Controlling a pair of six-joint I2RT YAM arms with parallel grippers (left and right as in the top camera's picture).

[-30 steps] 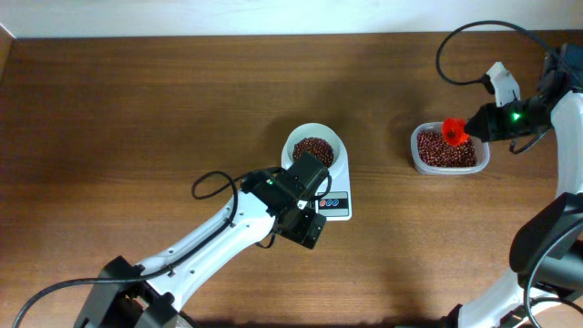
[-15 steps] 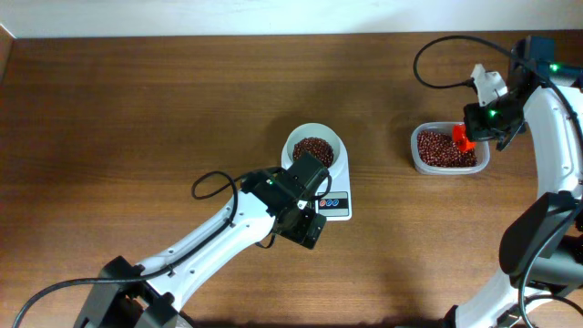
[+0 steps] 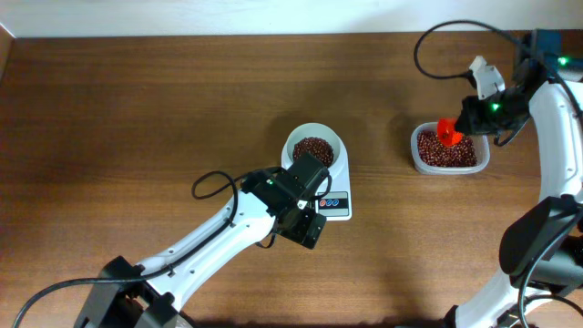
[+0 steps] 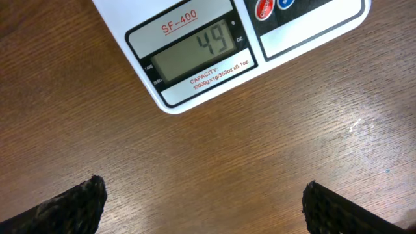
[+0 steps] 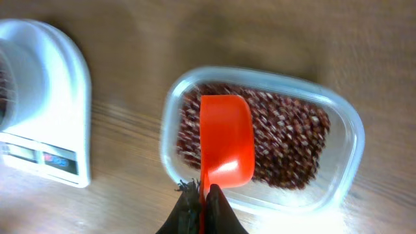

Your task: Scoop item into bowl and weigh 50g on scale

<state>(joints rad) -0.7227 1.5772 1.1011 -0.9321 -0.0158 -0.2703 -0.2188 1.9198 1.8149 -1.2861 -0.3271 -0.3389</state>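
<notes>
On the flat white rectangular kitchen scale (image 3: 342, 173), the small round white bowl (image 3: 293, 138) sits at the rear end. It holds a heap of small dark reddish-brown beans (image 3: 313, 148). The grey display (image 4: 195, 55) at the scale's front edge reads 49 g, so the load is judged one gram short of target.

The left arm (image 3: 228, 228) hangs just in front of the scale. Its jaws stand apart, holding nothing, above the wooden counter (image 4: 260, 149).

Well to the right of the scale, a clear rectangular plastic tub (image 5: 348, 130) contains the bean supply. The jaws of the right arm (image 3: 556, 109) are clamped on the handle of a red plastic scoop (image 5: 225, 140), which is over the tub and appears empty.

Remaining: add a very few beans, then confirm 50 g.
</notes>
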